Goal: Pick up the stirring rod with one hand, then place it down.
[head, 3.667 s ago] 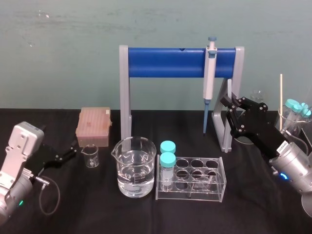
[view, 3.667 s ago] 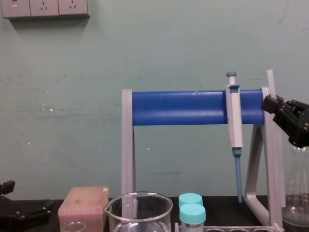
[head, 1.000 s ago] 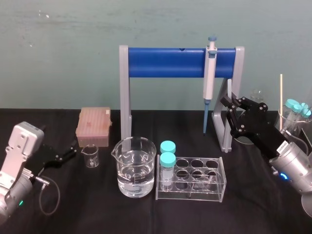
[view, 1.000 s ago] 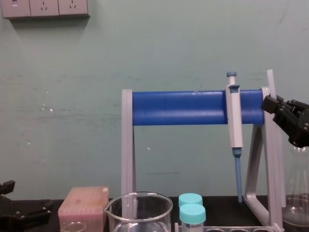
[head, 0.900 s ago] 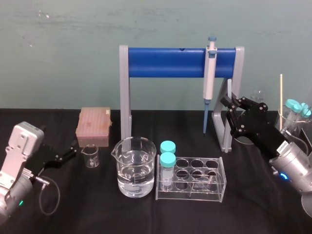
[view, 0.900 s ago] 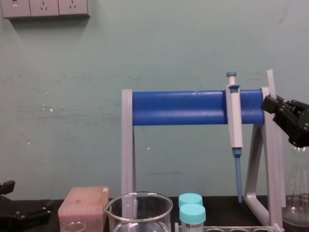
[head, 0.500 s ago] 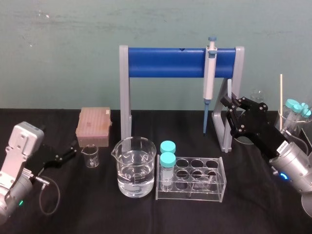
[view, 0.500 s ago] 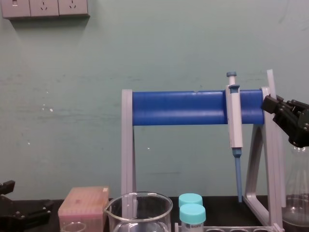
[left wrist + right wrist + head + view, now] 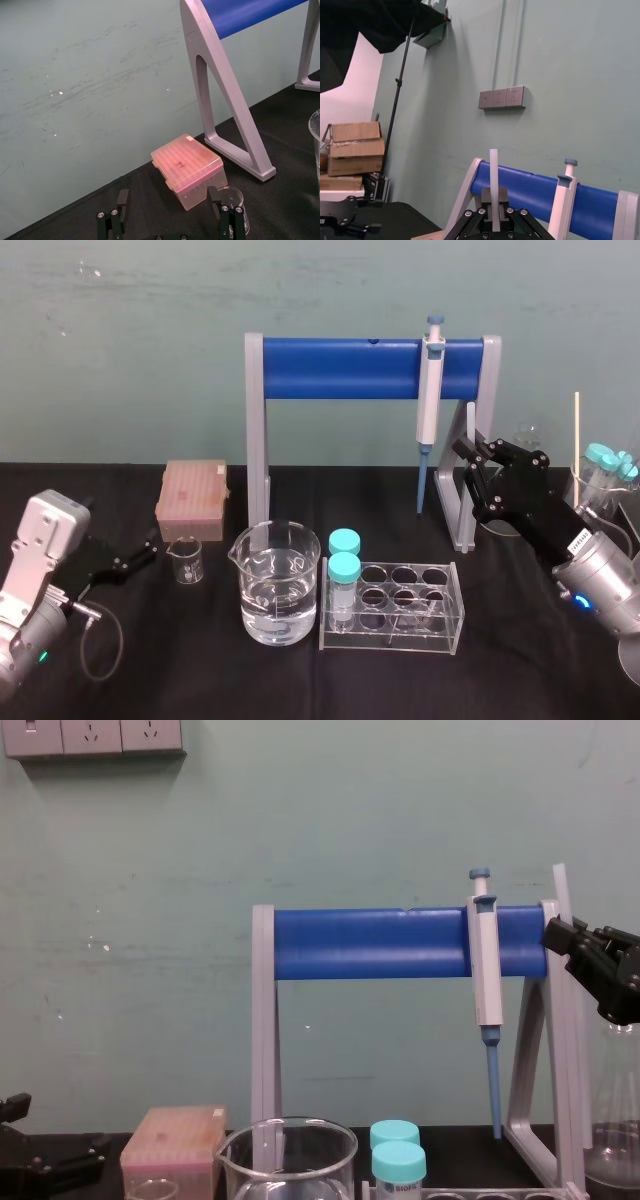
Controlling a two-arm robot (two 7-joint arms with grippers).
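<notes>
The stirring rod [image 9: 471, 425] is a thin whitish translucent stick, held upright above the table at the right end of the blue rack. My right gripper [image 9: 466, 458] is shut on its upper part. The rod's top [image 9: 559, 885] rises over the black jaws in the chest view. In the right wrist view the rod [image 9: 493, 170] stands straight between the closed fingers [image 9: 502, 197]. My left gripper [image 9: 148, 546] rests low at the left of the table, open and holding nothing, its fingers [image 9: 122, 196] spread wide before the pink box.
A blue-and-grey rack [image 9: 340, 368] spans the middle, with a white-and-blue pipette [image 9: 429, 410] hanging on it. In front stand a water beaker [image 9: 279, 585], a small beaker [image 9: 185, 558], a pink tip box [image 9: 192, 498] and a clear tube rack [image 9: 400, 608]. Far right is glassware with a wooden stick [image 9: 577, 445].
</notes>
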